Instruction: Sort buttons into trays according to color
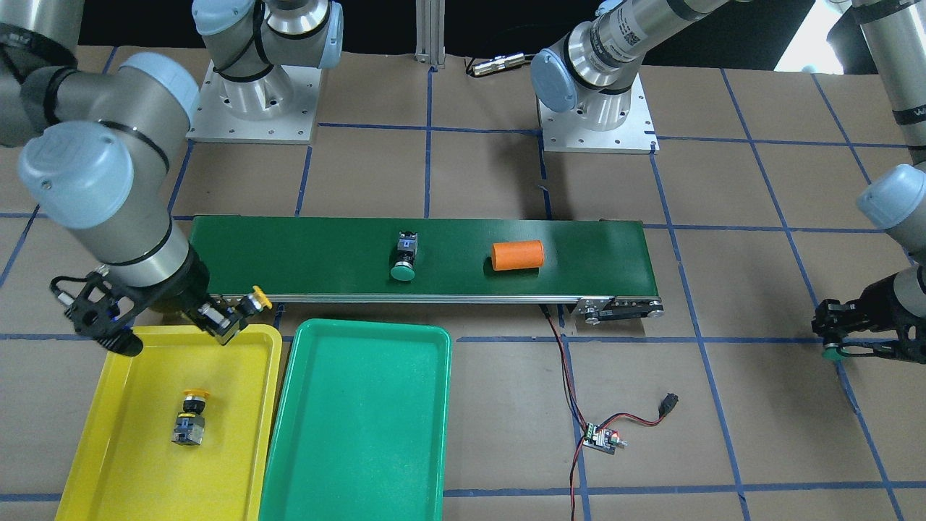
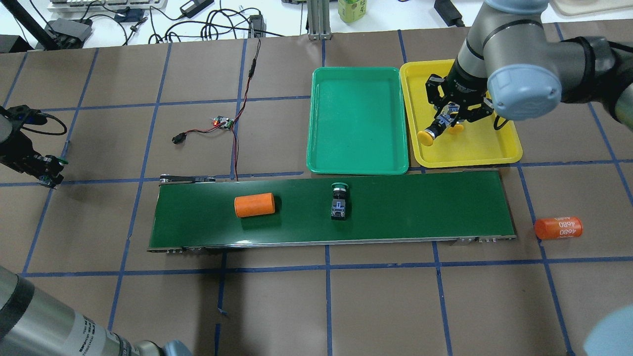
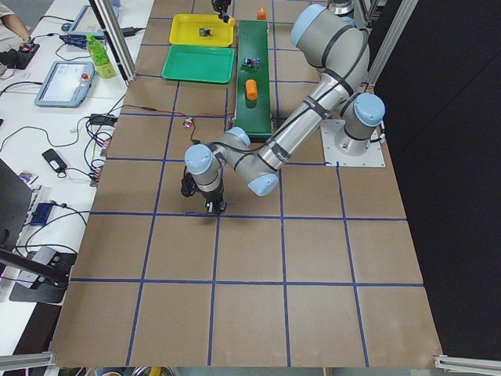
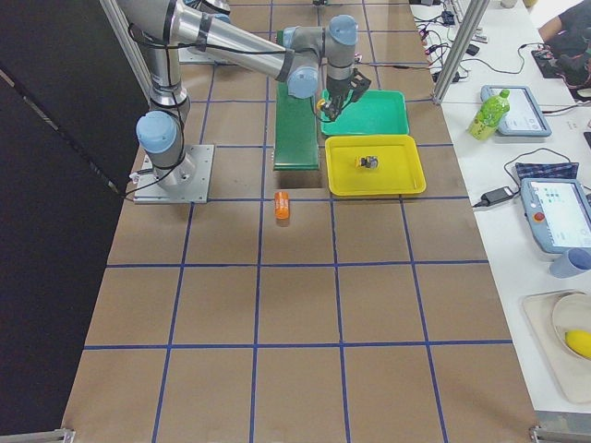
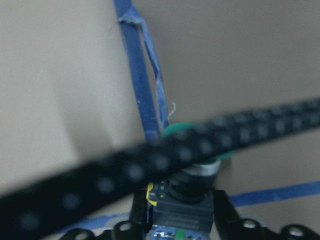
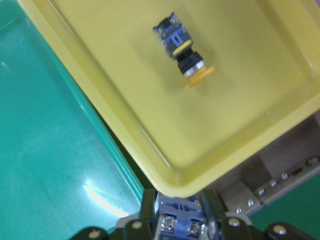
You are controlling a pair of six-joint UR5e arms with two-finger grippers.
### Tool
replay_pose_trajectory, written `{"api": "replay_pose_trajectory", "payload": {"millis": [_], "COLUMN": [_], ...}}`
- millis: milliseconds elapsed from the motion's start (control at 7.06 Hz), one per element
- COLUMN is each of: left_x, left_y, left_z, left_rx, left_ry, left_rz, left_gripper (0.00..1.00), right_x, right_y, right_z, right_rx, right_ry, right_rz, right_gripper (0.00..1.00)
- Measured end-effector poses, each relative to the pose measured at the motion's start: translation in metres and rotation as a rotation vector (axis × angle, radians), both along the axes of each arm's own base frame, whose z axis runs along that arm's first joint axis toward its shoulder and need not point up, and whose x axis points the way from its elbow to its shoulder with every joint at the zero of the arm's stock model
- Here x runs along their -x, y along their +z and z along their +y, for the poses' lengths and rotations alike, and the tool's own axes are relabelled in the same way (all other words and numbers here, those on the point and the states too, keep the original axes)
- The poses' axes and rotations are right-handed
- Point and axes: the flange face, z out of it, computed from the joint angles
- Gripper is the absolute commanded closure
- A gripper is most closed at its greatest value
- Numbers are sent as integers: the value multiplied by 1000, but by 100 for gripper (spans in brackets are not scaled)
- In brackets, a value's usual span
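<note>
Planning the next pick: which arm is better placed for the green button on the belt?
Right, likely: the right pincer holds a yellow button over the yellow tray, near that belt button. The left pincer, also loaded, sits far past the belt's end.

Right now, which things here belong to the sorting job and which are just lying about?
Job: yellow tray; green tray; tray's yellow button; held yellow button, right gripper; belt's green button; held green button, left gripper.
Lying about: belt's orange cylinder; table's orange cylinder; circuit board.

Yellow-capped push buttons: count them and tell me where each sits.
2. One yellow-capped push button lies inside the yellow plastic tray; the other is held in the right hand over that tray's corner.
</note>
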Motion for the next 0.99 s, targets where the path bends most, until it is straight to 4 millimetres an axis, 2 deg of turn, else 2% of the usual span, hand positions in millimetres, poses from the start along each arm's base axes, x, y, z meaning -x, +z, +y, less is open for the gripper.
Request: {"api": "replay_pose_trajectory", "payload": {"millis": [142, 283, 425, 708, 849, 991], "left_x": [33, 81, 128, 217, 259, 301], "left_y": [25, 48, 63, 75, 78, 80], "left_z": [4, 13, 30, 73, 82, 86], "left_rx": [1, 5, 9, 20, 30, 36], "left_ry": [32, 46, 46, 104, 141, 166], "left_rz": [25, 34, 37, 49, 42, 31], "left_gripper": [100, 100, 100, 100, 100, 100], "right_x": [26, 49, 67, 107, 114, 117], "right_y": [-10, -29, -46, -63, -68, -76], "right_z": [-31, -58, -73, -83, -84, -84], "right_rx": [6, 13, 20, 19, 14, 3], "right_ry": [71, 157, 244, 442, 507, 548], "right_rz": [14, 24, 34, 44, 45, 41], "right_gripper": [100, 100, 100, 100, 55, 1]}}
